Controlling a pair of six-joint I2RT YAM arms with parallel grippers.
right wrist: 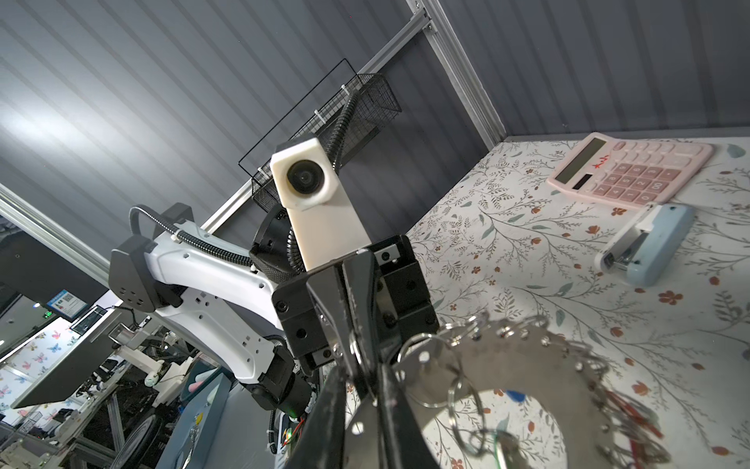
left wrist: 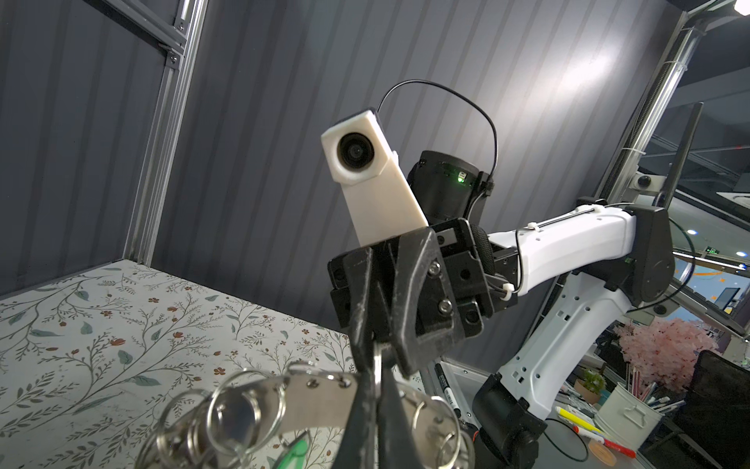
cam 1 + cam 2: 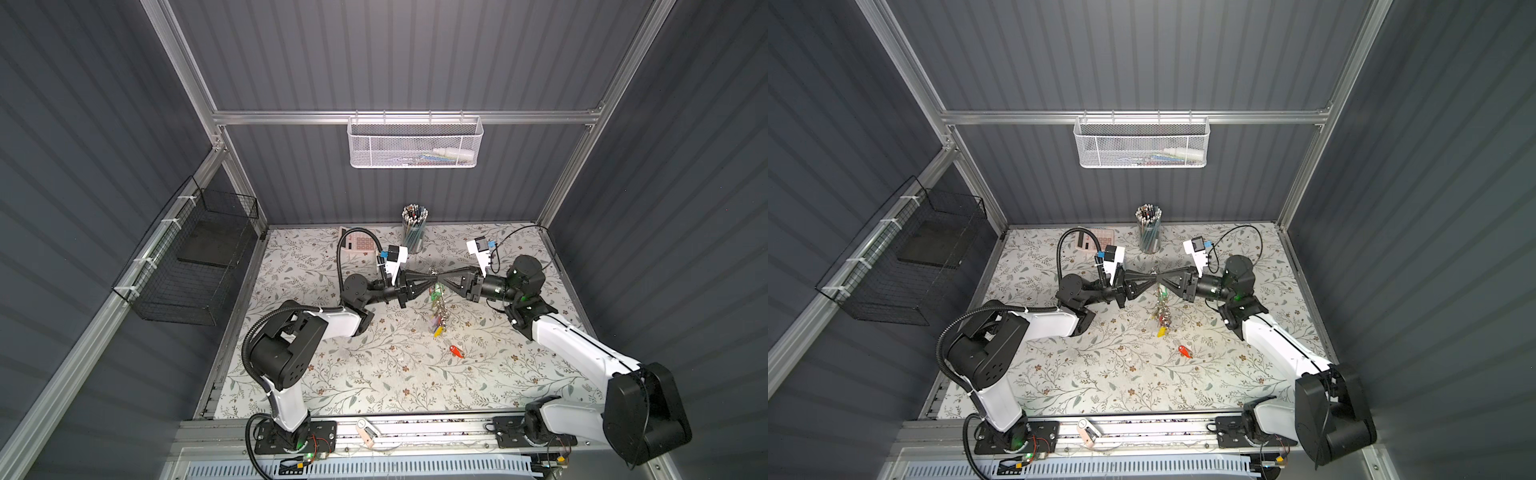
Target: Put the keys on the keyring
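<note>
Steel keyring [image 1: 523,357], notched and flat, dangles tagged keys [image 3: 439,311].

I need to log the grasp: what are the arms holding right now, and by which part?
The keyring, raised above the table. The left fingers pinch its upper rim, and the right fingers, not yet closed, face them tip to tip; keys hang below.

The left gripper [image 2: 378,392] pinched the rim of the flat grey keyring [image 2: 320,400], hung with silver split rings [image 2: 239,410] and a green tag [image 2: 293,451], while the right gripper [image 2: 379,353] faced it tip to tip above the floral tabletop [image 2: 101,316].
</note>
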